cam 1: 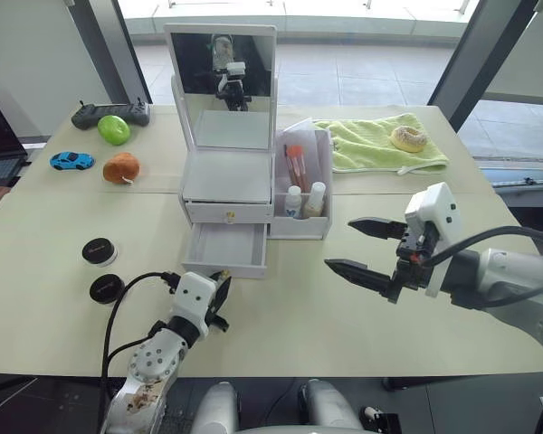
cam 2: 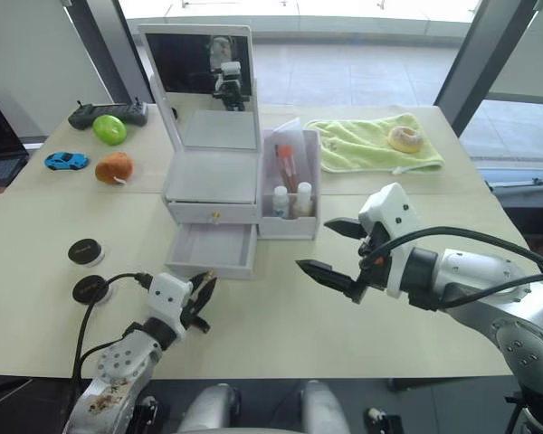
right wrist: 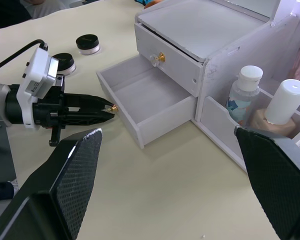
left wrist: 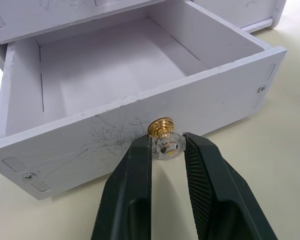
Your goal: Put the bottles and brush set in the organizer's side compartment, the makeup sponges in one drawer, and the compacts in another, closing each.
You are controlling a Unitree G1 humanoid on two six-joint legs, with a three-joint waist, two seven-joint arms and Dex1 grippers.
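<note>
Pale cream tabletop (cam 1: 281, 325) stretches under everything, with big windows and a tiled floor behind it. Nearest me, the left gripper (left wrist: 166, 150) is clamped on the small gold-and-crystal knob (left wrist: 164, 137) of the lower drawer (cam 1: 224, 250), both black fingers (left wrist: 132, 185) pressing the knob's clear tip. That drawer stands pulled out and bare inside (scuffs show on its white front). Just off that gripper's left side lie two round black compacts (cam 1: 105, 288), one (cam 1: 99, 250) a little farther back than the other.

Over to the right, the right gripper (cam 1: 366, 248) hovers above the table with its fingers spread wide apart, holding nothing; it points toward the organizer (cam 1: 228, 185), well apart from it.

Beyond the left gripper, the upper drawer (cam 1: 228, 212) is closed under a flat white top, and a mirror (cam 1: 228, 86) stands upright at the back. Beside the drawers, on the side toward the right gripper, the side compartment (cam 1: 301, 185) holds two white-capped bottles (right wrist: 243, 87) at its front and the brush set (cam 1: 295, 165) behind them.

Farther back, past the right gripper, a green towel (cam 1: 376, 145) carries a doughnut-shaped thing (cam 1: 407, 137). Far beyond the left gripper sit an orange ball (cam 1: 121, 167), a blue toy car (cam 1: 71, 161), a green ball (cam 1: 114, 129) and a black controller (cam 1: 109, 112).
</note>
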